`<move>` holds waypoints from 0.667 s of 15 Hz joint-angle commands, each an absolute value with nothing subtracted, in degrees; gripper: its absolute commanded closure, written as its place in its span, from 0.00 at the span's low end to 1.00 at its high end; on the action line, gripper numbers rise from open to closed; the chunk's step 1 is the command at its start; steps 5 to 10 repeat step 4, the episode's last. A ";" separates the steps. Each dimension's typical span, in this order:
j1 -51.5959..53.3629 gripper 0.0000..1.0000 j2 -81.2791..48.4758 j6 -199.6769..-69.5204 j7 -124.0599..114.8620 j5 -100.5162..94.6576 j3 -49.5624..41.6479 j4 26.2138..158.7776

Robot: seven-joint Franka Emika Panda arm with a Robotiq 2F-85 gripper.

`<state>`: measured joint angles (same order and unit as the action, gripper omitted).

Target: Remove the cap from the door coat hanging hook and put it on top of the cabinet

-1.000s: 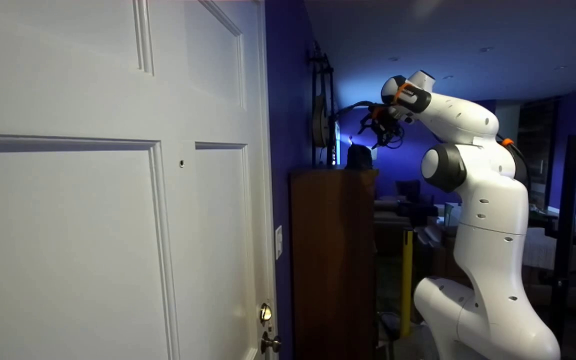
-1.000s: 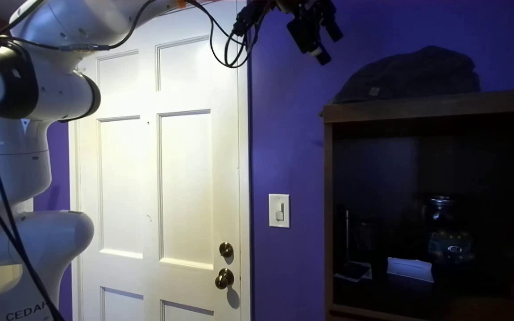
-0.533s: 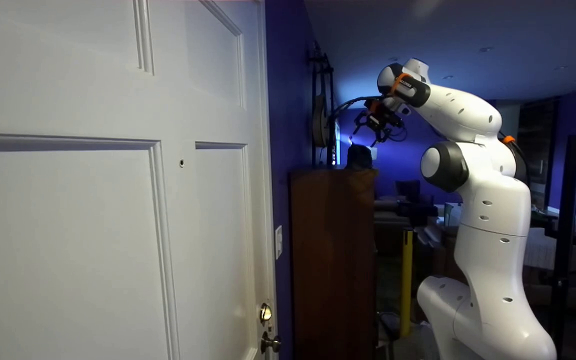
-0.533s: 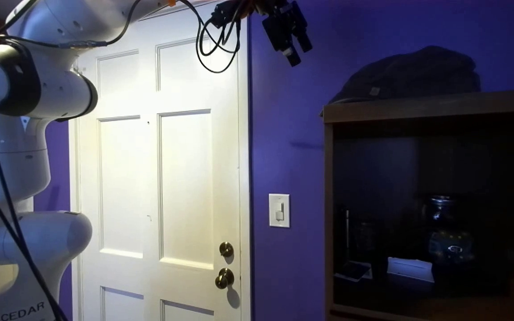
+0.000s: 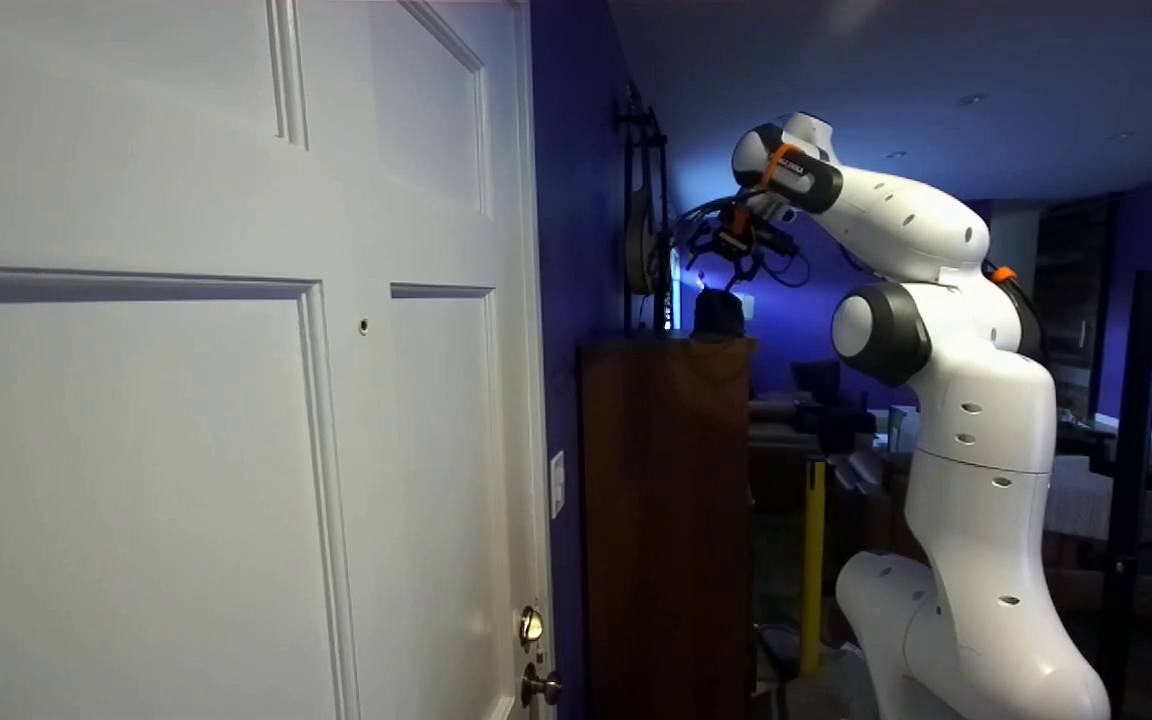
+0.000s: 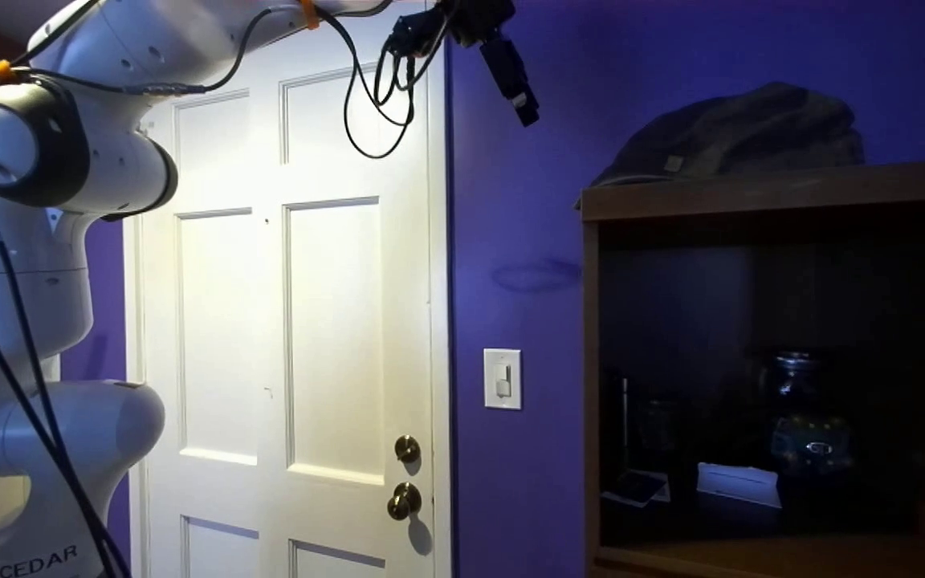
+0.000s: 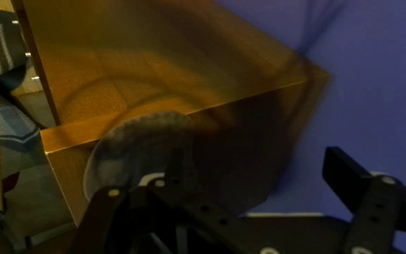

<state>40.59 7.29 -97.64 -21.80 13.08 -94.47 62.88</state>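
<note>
The dark cap lies on top of the brown cabinet, at its near end. In an exterior view the cap is a dark lump on the cabinet. My gripper is open and empty, above and apart from the cap. In an exterior view the gripper is over the wall between door and cabinet. In the wrist view the gripper has its fingers wide apart, and its left finger partly covers the cap. The white door shows no hook in view.
A purple wall with a light switch lies between door and cabinet. A guitar hangs on the wall behind the cabinet. A yellow post stands beside the cabinet. Loose cables hang from the wrist.
The gripper has moved toward the wall and door side and turned, so its fingers overlap in an exterior view. It remains open. The cap has not moved.
</note>
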 commanded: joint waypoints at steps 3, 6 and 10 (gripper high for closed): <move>38.50 0.00 4.75 -98.42 -17.80 13.99 -92.01 64.56; 40.44 0.00 6.02 -97.67 -19.63 13.09 -93.11 63.60; 40.44 0.00 6.02 -97.67 -19.63 13.09 -93.11 63.60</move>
